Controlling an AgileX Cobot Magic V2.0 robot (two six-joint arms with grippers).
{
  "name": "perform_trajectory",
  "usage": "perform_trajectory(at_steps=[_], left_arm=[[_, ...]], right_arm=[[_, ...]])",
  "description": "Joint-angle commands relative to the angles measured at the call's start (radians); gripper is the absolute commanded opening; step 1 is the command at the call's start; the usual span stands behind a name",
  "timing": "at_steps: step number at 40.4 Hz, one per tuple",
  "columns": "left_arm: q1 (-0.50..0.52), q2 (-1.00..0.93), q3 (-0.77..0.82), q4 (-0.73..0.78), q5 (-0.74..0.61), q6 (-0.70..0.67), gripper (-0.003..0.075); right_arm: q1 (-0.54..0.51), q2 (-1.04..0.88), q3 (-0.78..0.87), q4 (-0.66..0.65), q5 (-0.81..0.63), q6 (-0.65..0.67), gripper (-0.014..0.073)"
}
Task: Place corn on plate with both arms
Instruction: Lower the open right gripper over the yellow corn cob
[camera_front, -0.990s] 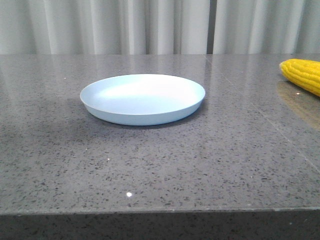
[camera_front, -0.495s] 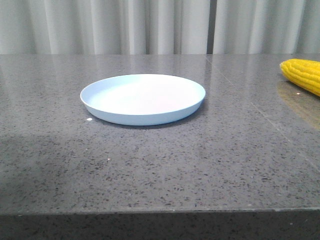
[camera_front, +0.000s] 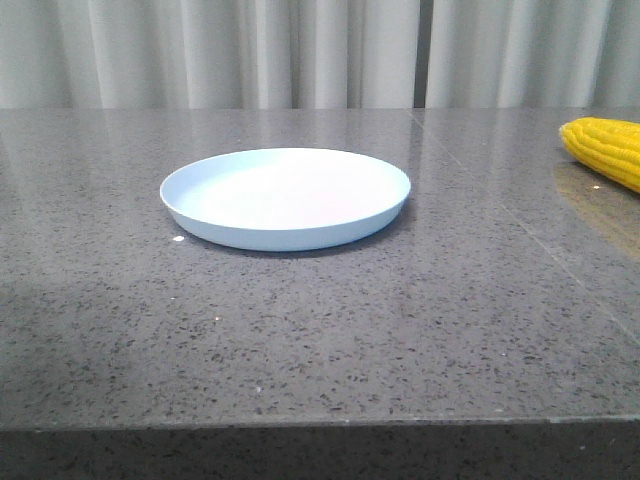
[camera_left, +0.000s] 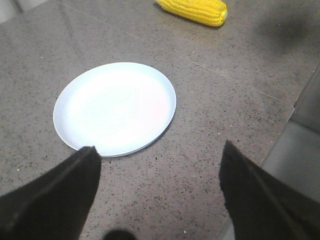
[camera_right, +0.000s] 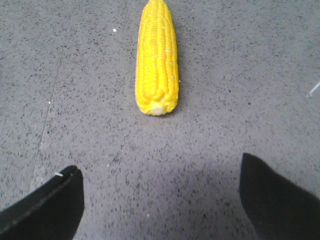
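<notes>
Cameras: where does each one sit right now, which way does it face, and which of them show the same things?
Front view: looks forward over the grey table at the plate; the corn is cut off at the right edge; no arm shows.
Left wrist view: above the table, looking down past the open left gripper at the plate, corn beyond.
Right wrist view: looking down past the open right gripper at the corn, stub end nearest.
Shared: corn in all three; plate in front and left wrist.
</notes>
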Motion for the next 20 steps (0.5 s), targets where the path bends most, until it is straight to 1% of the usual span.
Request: perform_trajectory(at_steps=[1,14,20], left_arm=[[-0.006,-0.001,-0.026,-0.013,-0.065,-0.003,0.0494],[-0.006,-0.001,-0.026,-0.013,-0.066,-0.003,0.0494],[-0.006,-0.001,-0.026,-0.013,-0.067,-0.003,0.0494]], right_arm=[[-0.005,0.105,-0.108,0.004,-0.036,-0.009,0.0654],[-0.005,0.478,-0.373,0.006,0.079,-0.009,0.0654],[-0.005,0.620,-0.480,0.006,0.112,-0.009,0.0654]])
